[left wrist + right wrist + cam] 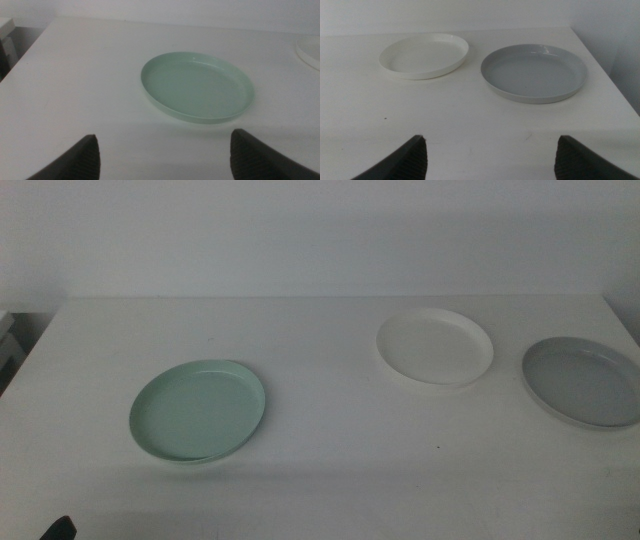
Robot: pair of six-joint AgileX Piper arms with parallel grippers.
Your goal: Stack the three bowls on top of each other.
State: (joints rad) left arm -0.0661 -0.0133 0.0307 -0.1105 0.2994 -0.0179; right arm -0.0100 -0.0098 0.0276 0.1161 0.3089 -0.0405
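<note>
— How many dishes do you count on the white table [320, 480]?

— Three, one of each colour, none stacked. A shallow round mint green bowl with a low rim [198, 411] lies alone on the left side. A shallow round white bowl [435, 346] sits further back on the right, and a shallow round grey bowl with a pale rim [585, 381] lies just beside it, nearest the right edge. The white and grey ones are close but apart; the green one is well apart from both.

— And your pincers?

— Two. My left gripper [162, 160] hangs low near the front of the table with its dark jaws spread wide, holding nothing; the green bowl lies ahead of it, in line with the gap. My right gripper [490, 160] is likewise spread and empty, looking at the white and grey bowls side by side, the grey one nearer the table's edge. In the middle view only a dark tip shows at the bottom left corner.

— Anything between you and the bowls?

— Only bare tabletop, with a tiny dark speck [437, 447] in front of the white bowl. A plain pale wall [320, 230] stands behind the table
</note>
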